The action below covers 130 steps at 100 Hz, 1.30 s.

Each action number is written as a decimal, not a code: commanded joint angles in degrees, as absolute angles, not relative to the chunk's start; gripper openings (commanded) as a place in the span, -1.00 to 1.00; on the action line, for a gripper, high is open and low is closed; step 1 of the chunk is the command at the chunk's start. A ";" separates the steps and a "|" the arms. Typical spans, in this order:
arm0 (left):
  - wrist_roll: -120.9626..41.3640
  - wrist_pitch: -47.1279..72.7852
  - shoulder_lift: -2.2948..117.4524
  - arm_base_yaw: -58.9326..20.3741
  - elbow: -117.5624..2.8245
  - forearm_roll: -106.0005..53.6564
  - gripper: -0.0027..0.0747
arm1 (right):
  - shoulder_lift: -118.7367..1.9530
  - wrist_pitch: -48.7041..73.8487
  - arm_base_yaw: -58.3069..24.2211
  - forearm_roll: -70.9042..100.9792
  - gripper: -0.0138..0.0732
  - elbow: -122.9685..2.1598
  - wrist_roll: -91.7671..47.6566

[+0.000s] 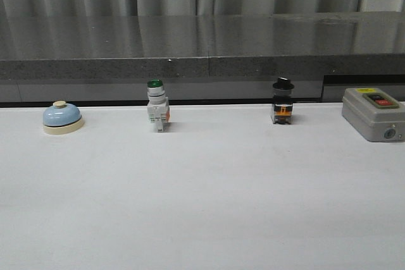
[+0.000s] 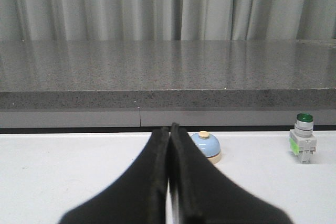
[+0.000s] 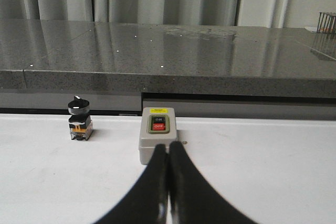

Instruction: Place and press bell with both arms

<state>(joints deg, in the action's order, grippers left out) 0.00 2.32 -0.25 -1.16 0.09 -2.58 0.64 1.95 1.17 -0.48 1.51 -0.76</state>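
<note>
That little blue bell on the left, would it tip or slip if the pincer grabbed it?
The bell looks squat on a wide cream base, so it probably won't tip. Its smooth rounded dome may slip between flat fingers. It seems rigid, likely metal, so it shouldn't bend.

On the white table ahead of me a row runs across mid-frame: the light-blue dome bell with cream base at far left, a green-capped white push-button left of centre, a black-knobbed selector switch right of centre, a grey switch box at the right edge
</note>
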 commanded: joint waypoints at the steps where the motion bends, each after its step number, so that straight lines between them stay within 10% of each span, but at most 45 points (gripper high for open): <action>1: 0.64 -2.06 -2.05 -1.04 2.41 -2.98 -0.98 | 1.45 -2.81 1.45 -0.65 -0.82 0.68 -0.78; 92: 0.64 0.93 -1.42 -1.04 0.52 -3.86 -0.98 | 1.45 -2.81 1.45 -0.65 -0.82 0.68 -0.78; 130: 0.64 6.48 16.50 -1.04 -16.49 -1.34 -0.98 | 1.45 -2.81 1.45 -0.65 -0.82 0.68 -0.78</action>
<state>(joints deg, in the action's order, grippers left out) 0.00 12.22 11.96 -1.16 -11.98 -1.60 0.64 1.93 1.17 -0.48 1.51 -0.76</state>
